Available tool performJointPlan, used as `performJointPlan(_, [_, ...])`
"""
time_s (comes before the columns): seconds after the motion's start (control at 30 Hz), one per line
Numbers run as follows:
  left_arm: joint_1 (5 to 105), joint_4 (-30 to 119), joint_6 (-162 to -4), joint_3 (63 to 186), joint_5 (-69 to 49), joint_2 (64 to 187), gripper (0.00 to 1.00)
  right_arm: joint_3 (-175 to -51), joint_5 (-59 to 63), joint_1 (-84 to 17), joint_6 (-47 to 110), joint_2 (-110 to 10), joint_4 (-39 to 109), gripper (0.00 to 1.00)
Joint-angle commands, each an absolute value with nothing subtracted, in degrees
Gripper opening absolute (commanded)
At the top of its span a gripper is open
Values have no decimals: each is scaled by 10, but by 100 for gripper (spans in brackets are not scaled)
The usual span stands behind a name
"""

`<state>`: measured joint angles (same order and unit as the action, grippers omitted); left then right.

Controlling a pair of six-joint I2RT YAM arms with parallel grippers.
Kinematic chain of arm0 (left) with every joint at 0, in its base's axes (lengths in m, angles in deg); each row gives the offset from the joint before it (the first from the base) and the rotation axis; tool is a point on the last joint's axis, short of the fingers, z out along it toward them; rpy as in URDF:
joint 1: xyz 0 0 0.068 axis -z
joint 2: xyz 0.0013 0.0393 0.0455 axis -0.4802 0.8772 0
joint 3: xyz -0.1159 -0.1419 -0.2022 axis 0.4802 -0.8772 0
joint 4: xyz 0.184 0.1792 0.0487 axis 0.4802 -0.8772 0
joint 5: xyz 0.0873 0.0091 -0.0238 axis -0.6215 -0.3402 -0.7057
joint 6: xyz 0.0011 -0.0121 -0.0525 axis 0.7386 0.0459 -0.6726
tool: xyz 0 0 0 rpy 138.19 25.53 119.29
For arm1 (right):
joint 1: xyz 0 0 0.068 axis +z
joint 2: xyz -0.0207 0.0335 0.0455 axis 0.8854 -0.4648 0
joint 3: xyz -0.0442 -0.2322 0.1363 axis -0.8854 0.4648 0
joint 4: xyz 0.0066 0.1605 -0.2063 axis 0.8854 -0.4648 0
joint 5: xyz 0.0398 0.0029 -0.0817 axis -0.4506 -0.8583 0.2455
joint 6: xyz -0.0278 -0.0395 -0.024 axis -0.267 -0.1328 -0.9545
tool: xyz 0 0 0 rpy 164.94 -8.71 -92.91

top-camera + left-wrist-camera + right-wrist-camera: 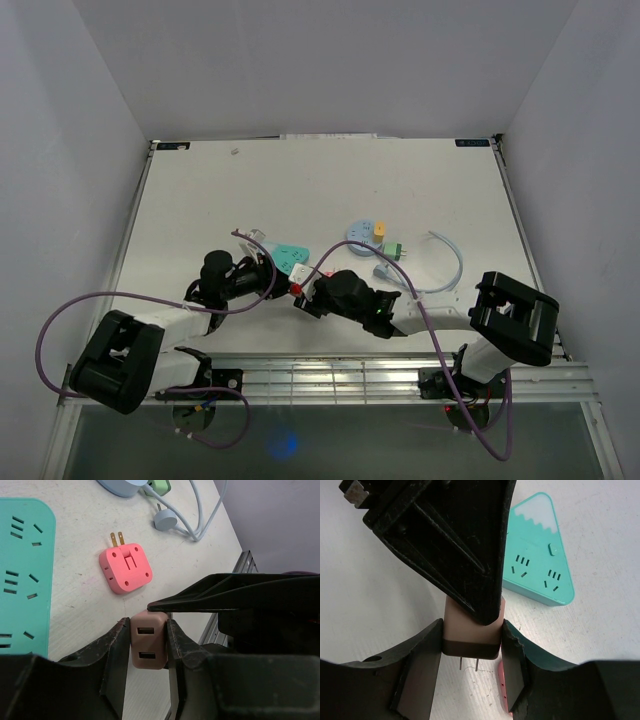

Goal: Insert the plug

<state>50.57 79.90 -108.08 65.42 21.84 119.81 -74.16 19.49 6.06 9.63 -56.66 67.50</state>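
Observation:
The plug is a beige-pink block with two slots on its end face and two metal prongs on its darker end. It hangs just above the table, held from both sides. My left gripper is shut on the plug, both fingers flat against its sides. My right gripper is shut on the same plug near the pronged end. In the top view the two grippers meet at the table's middle front. A teal power strip with several sockets lies just behind.
A red multi-socket adapter with folding prongs lies flat on the table beside the teal power strip. Further right are a round blue socket hub, a green plug and a pale blue cable. Metal rails run along the near edge.

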Motion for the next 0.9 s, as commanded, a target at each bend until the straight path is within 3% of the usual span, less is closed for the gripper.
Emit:
performJointPlan(0.0, [509,838,-1075,661,268,1192,0,-758,214,65,90,-574,704,40])
performJointPlan(0.23, [509,840,-1078,656,264,1187,0,-754,227,64,89,-568,703,43])
performJointPlan(0.27, [509,841,-1079,657,265,1193,5,-754,229,65,89,-566,704,42])
performJointPlan(0.3, [509,841,-1081,657,266,1195,19,-752,232,65,87,-565,706,42])
performJointPlan(0.4, [509,842,-1082,655,265,1194,31,-745,238,64,87,-557,713,42])
performJointPlan(0.6, [509,842,-1084,656,268,1203,34,-739,239,65,86,-550,716,42])
performJointPlan(0.87, [509,845,-1092,661,272,1221,47,-738,247,65,85,-550,720,41])
